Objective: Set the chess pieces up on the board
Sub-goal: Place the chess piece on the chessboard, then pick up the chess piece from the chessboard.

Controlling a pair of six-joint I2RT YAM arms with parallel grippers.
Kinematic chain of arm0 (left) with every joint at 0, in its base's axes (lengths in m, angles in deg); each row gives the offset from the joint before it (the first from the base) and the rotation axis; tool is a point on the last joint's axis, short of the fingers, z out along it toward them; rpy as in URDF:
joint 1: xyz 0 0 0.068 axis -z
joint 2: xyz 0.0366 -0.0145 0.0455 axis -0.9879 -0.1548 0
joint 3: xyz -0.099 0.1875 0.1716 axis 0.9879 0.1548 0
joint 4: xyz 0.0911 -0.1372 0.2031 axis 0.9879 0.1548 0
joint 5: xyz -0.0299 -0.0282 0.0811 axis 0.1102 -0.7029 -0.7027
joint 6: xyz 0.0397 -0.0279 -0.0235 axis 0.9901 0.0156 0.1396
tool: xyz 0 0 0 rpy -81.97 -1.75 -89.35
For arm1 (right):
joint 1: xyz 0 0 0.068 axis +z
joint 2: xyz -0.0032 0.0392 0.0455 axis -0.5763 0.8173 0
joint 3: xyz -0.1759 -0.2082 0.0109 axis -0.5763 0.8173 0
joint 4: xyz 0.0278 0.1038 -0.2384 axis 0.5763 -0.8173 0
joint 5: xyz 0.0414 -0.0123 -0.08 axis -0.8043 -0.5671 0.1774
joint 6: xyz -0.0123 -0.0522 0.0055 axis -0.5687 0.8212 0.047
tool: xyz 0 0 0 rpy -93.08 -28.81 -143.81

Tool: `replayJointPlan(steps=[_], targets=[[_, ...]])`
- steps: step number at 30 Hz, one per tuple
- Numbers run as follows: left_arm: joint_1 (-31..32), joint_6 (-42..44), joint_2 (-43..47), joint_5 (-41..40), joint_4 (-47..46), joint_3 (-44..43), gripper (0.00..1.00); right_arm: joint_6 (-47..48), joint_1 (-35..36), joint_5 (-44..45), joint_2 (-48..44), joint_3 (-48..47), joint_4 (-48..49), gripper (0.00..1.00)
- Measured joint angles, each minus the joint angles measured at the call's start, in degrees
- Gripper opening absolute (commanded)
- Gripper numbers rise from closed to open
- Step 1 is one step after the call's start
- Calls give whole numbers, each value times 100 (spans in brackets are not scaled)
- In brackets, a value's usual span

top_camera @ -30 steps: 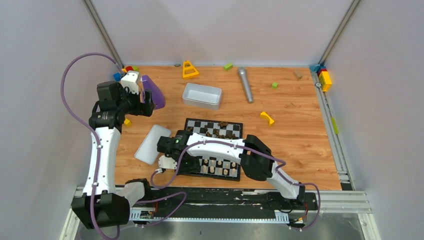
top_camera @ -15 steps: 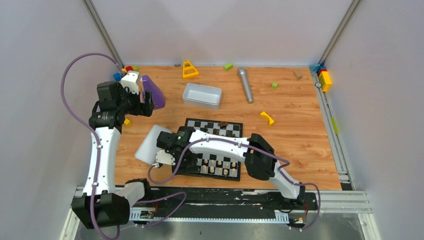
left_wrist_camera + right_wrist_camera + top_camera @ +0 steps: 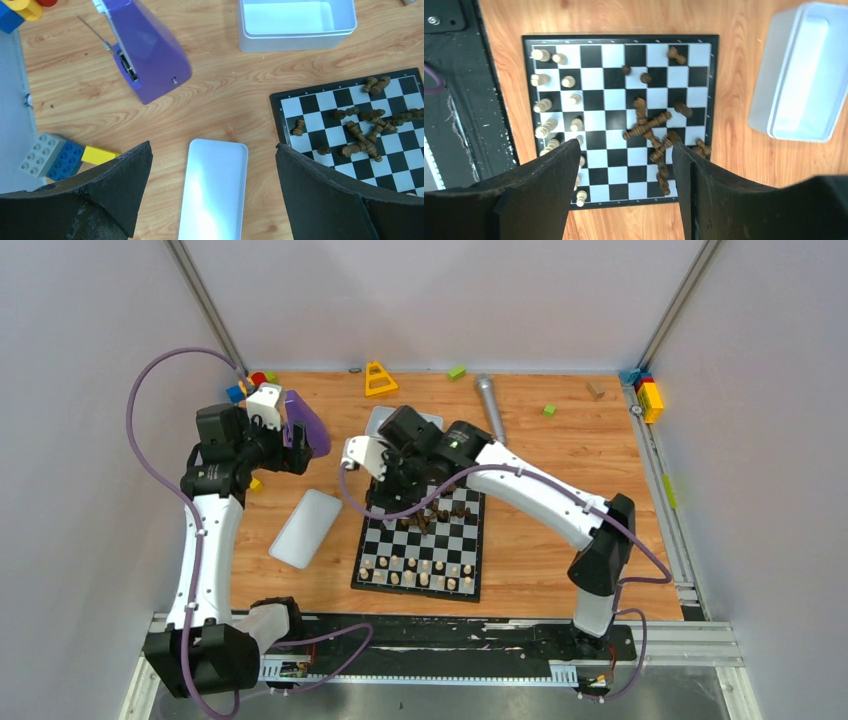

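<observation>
the board (image 3: 425, 540) lies flat on the wooden table (image 3: 580, 490), and every chessman in view is on it. the pale pieces (image 3: 418, 576) stand in two uneven rows along the board's near edge, most of them upright. the dark pieces (image 3: 440, 512) are on the board's far half. most lie on their sides in a tangled heap, some crossing one another, and a few sit alone nearer the far edge.

the right gripper (image 3: 385, 478) hangs high over the board's far left corner, and its wrist camera takes in the whole board. its fingers (image 3: 539, 200) are spread wide with nothing between them.

the left gripper (image 3: 295, 452) is well off the board's left side, raised above the table. its fingers (image 3: 100, 200) are also spread wide and hold nothing.

a white lid (image 3: 306, 527) lies flat just off the board's left edge, not touching it. a white tray (image 3: 804, 75) sits just beyond the board's far edge, open side up, and no piece shows inside it. a purple stapler-like thing (image 3: 305, 423) lies further out past the board's far left corner.
</observation>
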Motion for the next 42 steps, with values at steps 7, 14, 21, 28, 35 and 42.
replayJointPlan(steps=[7, 14, 21, 28, 35, 42], targets=[[0, 31, -2, 595, -293, 170, 100, -177, -933, -310, -713, 960, 752, 76], [0, -44, -90, 785, -619, 315, 100, -369, -2017, -855, -1331, 1440, 1530, 81], [0, -146, -192, 599, -710, 315, 100, -811, -3169, -1770, -1532, 1495, 2218, 97], [-4, -166, -203, 981, -966, 520, 100, -1360, -4197, -2815, -1528, 1993, 2730, 100], [0, -133, -223, 1751, -1010, 828, 100, -1550, -4605, -3486, -1480, 3080, 3049, 95], [304, 111, -660, 2041, -748, 769, 100, -1427, -4452, -3604, -1008, 3499, 3034, 81]])
